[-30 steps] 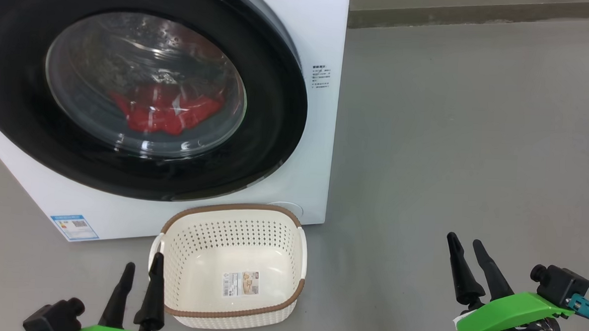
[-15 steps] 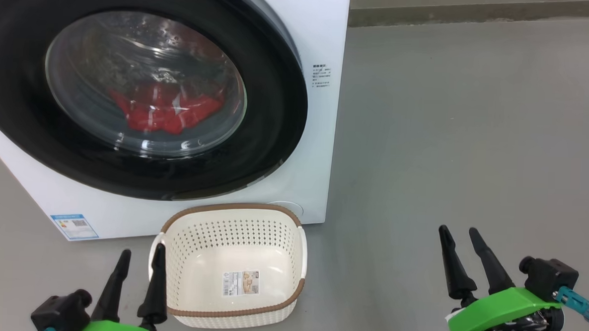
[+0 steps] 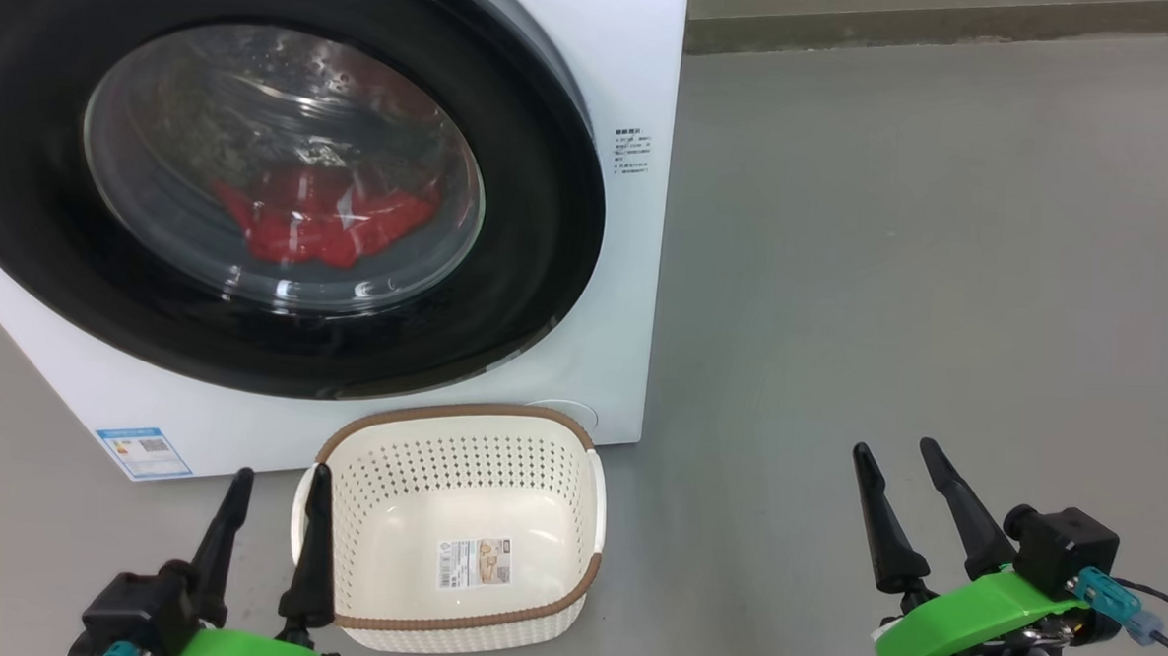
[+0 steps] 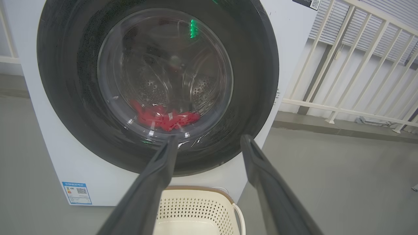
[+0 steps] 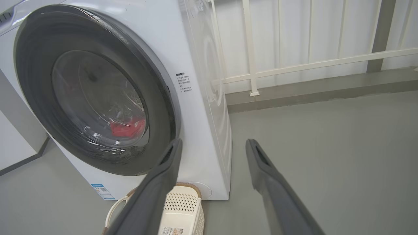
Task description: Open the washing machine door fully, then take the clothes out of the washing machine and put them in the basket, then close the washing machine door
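The washing machine (image 3: 645,64) is standing on the grey floor (image 3: 894,233), and the washing machine door (image 3: 540,218) is sitting shut against its front, its black rim ringing the glass bowl. The clothes (image 3: 322,223) are lying inside the drum, showing red through the lower part of the glass. The basket (image 3: 457,413) is resting on the floor just in front of the machine's lower right corner, with a paper label (image 3: 475,562) lying on its bottom. The left jaws are hovering low at the basket's left side, spread wide and gripping nothing. One finger (image 3: 313,543) is crossing the basket's left handle in the head view, though whether it is touching cannot be told. The right jaws are hanging well to the right of the basket over bare floor, likewise spread wide and holding nothing. Both pairs are pointing toward the machine. A blue sticker (image 3: 143,452) is showing on the machine's lower left front, and a white railing (image 4: 352,65) is running behind it.
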Controlling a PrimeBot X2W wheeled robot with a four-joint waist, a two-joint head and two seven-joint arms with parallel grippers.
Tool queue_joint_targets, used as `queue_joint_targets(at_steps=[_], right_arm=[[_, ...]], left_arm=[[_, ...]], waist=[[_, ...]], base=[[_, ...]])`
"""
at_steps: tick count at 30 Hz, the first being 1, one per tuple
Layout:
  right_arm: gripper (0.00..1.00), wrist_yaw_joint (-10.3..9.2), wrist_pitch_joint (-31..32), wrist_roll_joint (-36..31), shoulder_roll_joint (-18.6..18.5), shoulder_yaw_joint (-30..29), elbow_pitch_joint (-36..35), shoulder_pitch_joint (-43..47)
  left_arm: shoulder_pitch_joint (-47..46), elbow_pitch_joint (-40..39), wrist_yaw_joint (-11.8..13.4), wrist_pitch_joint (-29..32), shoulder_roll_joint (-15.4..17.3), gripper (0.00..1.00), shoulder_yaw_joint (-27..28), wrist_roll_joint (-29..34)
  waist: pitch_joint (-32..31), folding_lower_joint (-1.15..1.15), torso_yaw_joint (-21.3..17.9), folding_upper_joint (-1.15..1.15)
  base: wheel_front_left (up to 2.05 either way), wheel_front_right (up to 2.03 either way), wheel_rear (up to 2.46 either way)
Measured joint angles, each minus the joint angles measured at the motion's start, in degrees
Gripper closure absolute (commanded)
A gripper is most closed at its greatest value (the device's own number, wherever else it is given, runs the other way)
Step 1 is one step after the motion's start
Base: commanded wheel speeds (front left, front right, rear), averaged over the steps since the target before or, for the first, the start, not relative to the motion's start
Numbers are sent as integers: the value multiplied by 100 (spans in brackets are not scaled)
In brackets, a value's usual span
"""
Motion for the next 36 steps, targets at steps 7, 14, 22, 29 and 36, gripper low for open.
queue_joint_targets(at_steps=[7,14,22,29,36], right_arm=[[0,0,-120,-433,-5,85,-42,-80],[0,0,-226,-942,-16,118,-74,-136],[0,0,-253,-954,-21,153,-73,-192],[0,0,-253,-954,-26,199,-54,-192],[0,0,-267,-928,-29,207,116,-192]], left_arm=[[-15,-19,45,-130,8,0,-26,458],[-28,-65,94,-241,14,0,-65,977],[-34,-62,93,-241,21,0,-59,992],[-34,-16,88,-241,22,0,-49,992],[-33,29,80,-241,22,0,-63,999]], waist=[[-6,0,-8,0],[10,0,0,0],[-5,0,4,0],[-38,0,-5,0],[-46,0,12,0]], base=[[0,0,0],[0,0,0],[0,0,0],[0,0,0],[0,0,0]])
